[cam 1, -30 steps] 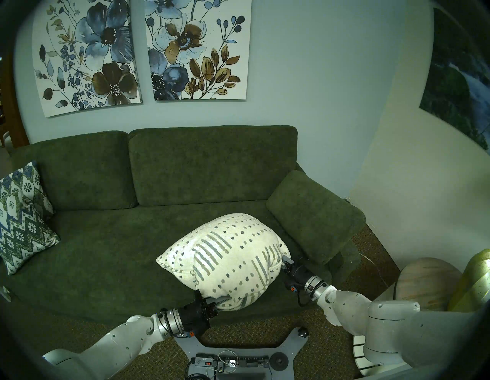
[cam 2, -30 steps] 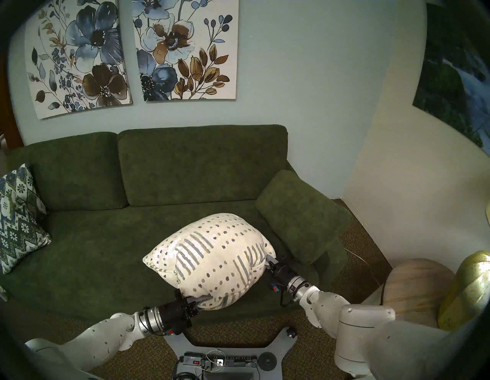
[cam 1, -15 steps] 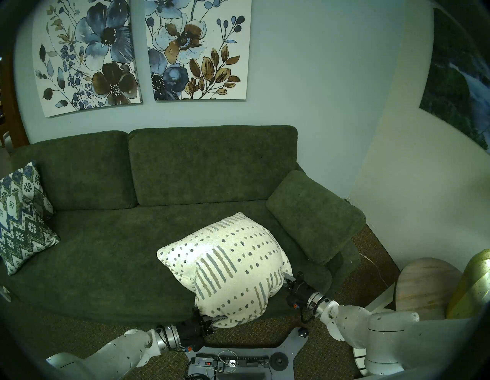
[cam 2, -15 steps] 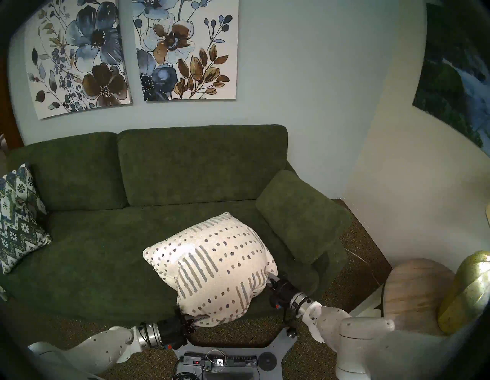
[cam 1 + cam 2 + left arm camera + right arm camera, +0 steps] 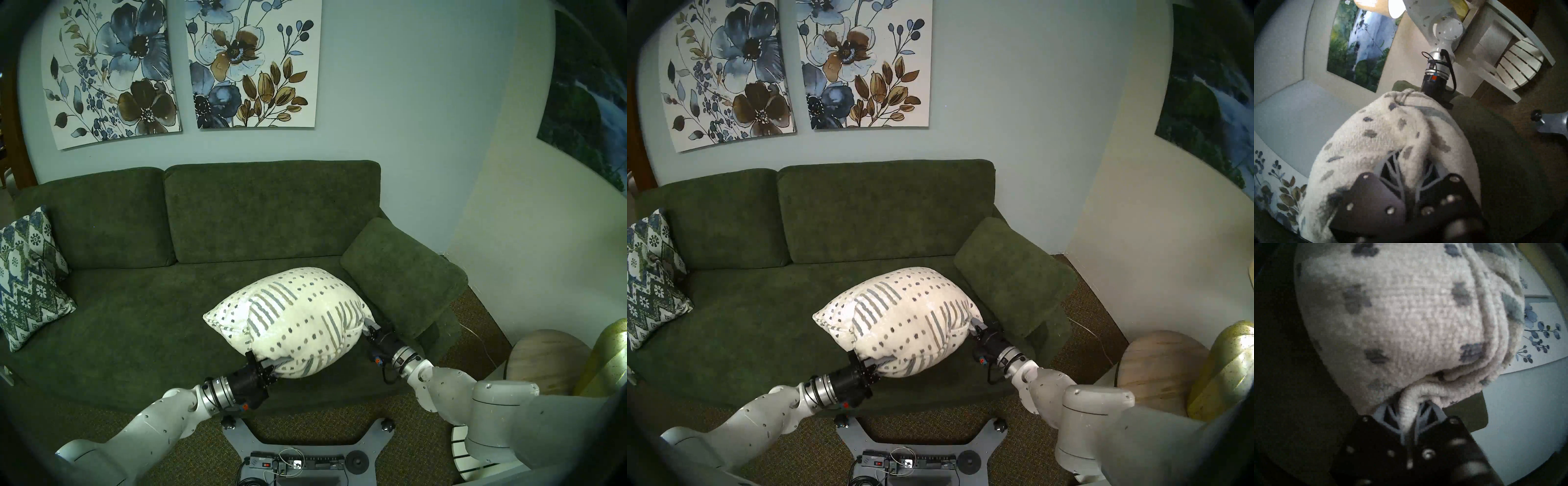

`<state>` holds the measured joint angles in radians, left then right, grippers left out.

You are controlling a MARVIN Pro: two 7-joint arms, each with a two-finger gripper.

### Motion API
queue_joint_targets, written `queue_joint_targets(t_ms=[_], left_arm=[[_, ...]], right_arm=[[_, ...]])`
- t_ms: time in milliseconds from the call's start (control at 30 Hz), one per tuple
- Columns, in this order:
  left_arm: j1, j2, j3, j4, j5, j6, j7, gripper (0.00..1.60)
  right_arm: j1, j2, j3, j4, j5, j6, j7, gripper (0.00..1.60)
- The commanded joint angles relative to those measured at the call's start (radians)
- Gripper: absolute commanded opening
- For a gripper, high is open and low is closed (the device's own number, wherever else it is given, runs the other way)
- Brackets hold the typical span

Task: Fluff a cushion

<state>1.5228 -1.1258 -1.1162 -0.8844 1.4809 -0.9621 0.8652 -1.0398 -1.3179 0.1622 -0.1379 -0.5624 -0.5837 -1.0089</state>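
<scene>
centre frame, above the green sofa (image 5: pixel 142 325) seat: i hold the cream cushion (image 5: pixel 298 319) aloft btwn both arms. my left gripper (image 5: pixel 269 368) pinches its lower-left corner; my right gripper (image 5: pixel 368 327) clamps the piped corner at right, near the armrest (image 5: pixel 403 275). zigzag pillow (image 5: pixel 27 278) sits far left.

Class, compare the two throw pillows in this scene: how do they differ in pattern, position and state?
1. The cream cushion bears grey-blue and olive dashes and stripes; the zigzag pillow bears blue-green zigzags and flowers.
2. The cream cushion is held by the left gripper and right gripper; the zigzag pillow leans untouched at the sofa end.
3. The cushion bulges; the pillow looks flatter.

Both are square.
</scene>
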Motion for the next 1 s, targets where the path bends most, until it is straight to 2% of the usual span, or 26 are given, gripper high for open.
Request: queue_joint_targets(t_ms=[0, 67, 133, 167, 267, 300, 733, 800, 833, 967], left_arm=[[-0.104, 0.008, -0.059, -0.109, -0.018, 0.006, 0.058, 0.00], [-0.110, 0.014, -0.072, -0.132, -0.019, 0.006, 0.059, 0.00], [-0.144, 0.025, -0.083, -0.193, -0.020, 0.005, 0.059, 0.00], [-0.132, 0.025, -0.093, -0.176, -0.022, 0.004, 0.062, 0.00], [-0.158, 0.038, -0.110, -0.239, -0.025, 0.003, 0.062, 0.00], [-0.158, 0.039, -0.111, -0.233, -0.024, 0.002, 0.062, 0.00], [-0.140, 0.082, -0.160, -0.416, -0.028, 0.004, 0.060, 0.00], [-0.139, 0.082, -0.159, -0.400, -0.026, 0.004, 0.060, 0.00], [-0.127, 0.088, -0.158, -0.442, -0.024, 0.004, 0.060, 0.00], [-0.086, 0.099, -0.150, -0.484, -0.018, 0.002, 0.067, 0.00]], right_arm=[[0.105, -0.012, 0.016, -0.042, -0.004, 0.005, -0.063, 0.00], [0.117, -0.012, 0.020, -0.049, -0.005, 0.006, -0.079, 0.00], [0.168, -0.015, 0.020, -0.053, -0.011, 0.007, -0.092, 0.00], [0.145, -0.016, 0.024, -0.058, -0.010, 0.008, -0.101, 0.00], [0.193, -0.018, 0.023, -0.066, -0.018, 0.009, -0.119, 0.00], [0.185, -0.018, 0.023, -0.067, -0.018, 0.009, -0.121, 0.00], [0.192, -0.040, -0.003, -0.097, -0.050, 0.038, -0.176, 0.00], [0.190, -0.041, -0.005, -0.097, -0.051, 0.040, -0.176, 0.00], [0.187, -0.045, -0.012, -0.101, -0.056, 0.047, -0.184, 0.00], [0.168, -0.050, -0.038, -0.106, -0.076, 0.064, -0.196, 0.00]])
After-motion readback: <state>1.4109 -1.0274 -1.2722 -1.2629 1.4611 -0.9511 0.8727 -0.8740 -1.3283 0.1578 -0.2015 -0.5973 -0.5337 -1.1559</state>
